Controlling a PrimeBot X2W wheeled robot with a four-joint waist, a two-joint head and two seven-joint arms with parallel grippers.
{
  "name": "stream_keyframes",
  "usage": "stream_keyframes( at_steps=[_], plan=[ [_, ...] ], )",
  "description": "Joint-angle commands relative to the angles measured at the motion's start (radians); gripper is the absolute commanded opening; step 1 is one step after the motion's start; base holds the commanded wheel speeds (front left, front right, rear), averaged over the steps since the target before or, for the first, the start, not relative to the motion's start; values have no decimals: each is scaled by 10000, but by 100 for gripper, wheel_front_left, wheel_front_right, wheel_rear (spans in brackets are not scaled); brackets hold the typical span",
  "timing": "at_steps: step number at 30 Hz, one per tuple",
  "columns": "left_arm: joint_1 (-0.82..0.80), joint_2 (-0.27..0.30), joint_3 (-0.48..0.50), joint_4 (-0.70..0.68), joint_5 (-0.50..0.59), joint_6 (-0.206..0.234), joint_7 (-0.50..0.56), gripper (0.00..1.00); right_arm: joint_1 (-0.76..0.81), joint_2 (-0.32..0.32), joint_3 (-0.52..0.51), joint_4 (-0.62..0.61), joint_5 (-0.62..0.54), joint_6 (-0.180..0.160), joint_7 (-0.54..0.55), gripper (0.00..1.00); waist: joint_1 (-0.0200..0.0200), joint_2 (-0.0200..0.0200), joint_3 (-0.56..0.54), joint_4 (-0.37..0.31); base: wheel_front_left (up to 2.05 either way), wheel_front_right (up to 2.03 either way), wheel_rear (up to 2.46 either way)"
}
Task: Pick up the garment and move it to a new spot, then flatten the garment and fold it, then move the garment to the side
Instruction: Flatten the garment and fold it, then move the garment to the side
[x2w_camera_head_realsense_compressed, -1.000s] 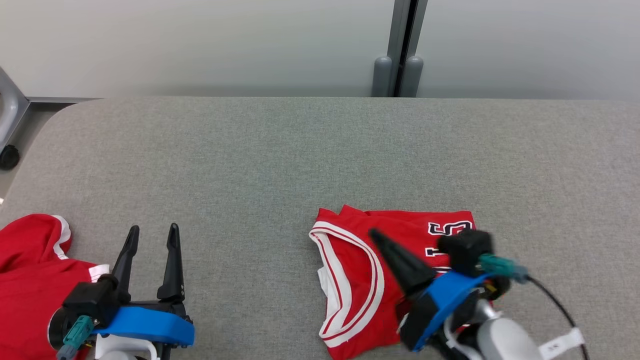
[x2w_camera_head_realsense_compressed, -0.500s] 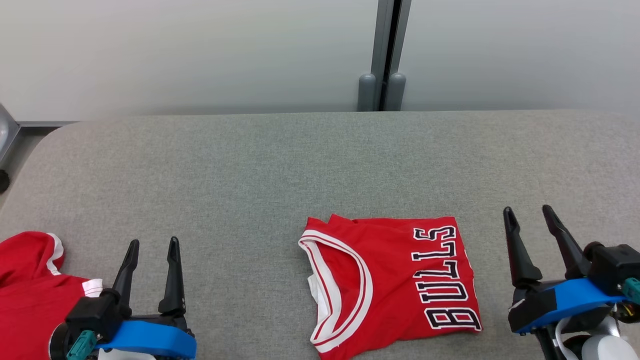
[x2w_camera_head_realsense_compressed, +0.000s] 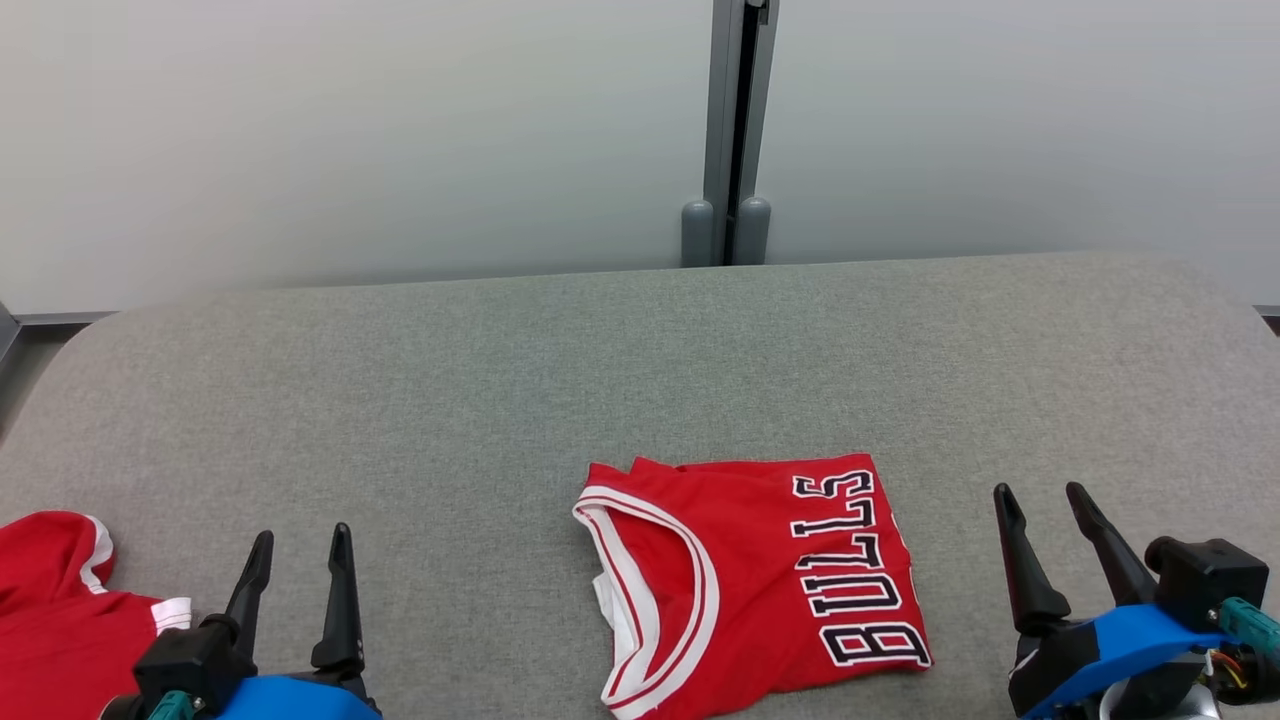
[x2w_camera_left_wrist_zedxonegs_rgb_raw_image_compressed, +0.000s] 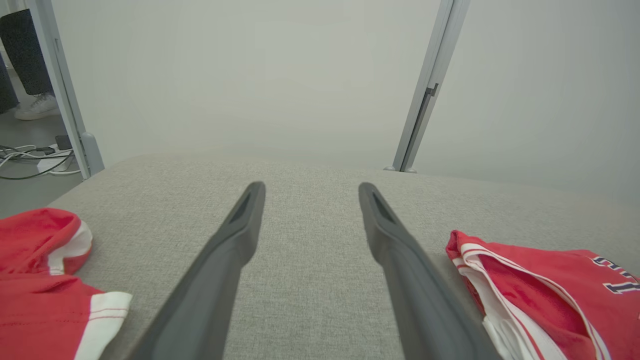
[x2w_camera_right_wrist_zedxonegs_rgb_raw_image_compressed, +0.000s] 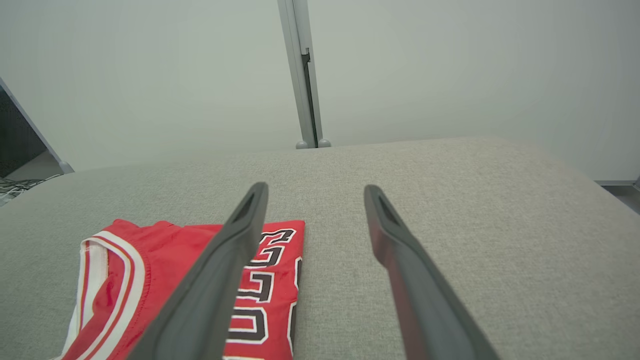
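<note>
The garment (x2w_camera_head_realsense_compressed: 760, 580) is a red jersey with white trim and black "BULLS" lettering, folded into a flat rectangle on the grey table (x2w_camera_head_realsense_compressed: 560, 380) right of centre. The left wrist view has the garment (x2w_camera_left_wrist_zedxonegs_rgb_raw_image_compressed: 550, 295) at its right edge, and in the right wrist view the garment (x2w_camera_right_wrist_zedxonegs_rgb_raw_image_compressed: 165, 285) lies at the lower left. My left gripper (x2w_camera_head_realsense_compressed: 300, 550) stands open at the lower left, well apart from it. To the right of the garment my right gripper (x2w_camera_head_realsense_compressed: 1040, 505) is open too, and nothing sits between either pair of fingers.
A second red garment with white cuffs (x2w_camera_head_realsense_compressed: 60, 610) lies crumpled at the table's near left corner, beside my left gripper. A pale partition wall with a grey post (x2w_camera_head_realsense_compressed: 728, 130) stands behind the table. A person's legs (x2w_camera_left_wrist_zedxonegs_rgb_raw_image_compressed: 22, 55) show at the far left.
My right gripper has let go of the folded garment, opened, and drawn away to its right. The camera has tilted up, so the whole scene sits lower. The left gripper has stayed open.
</note>
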Motion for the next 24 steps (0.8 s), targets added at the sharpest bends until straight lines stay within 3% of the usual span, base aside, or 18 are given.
stream_keyframes(
  at_steps=[1, 24],
  plan=[
    [121, 67, -1, -31, -55, 57, 79, 100, 146, -69, 20, 50, 48, 1, -59, 100, 1, -2, -62, -36, 0, 0, 0],
    [261, 123, -158, -241, -252, 211, 173, 100, -171, -16, 208, 177, 363, 1, 113, 100, 1, -2, -80, -4, 0, 0, 0]
  ],
)
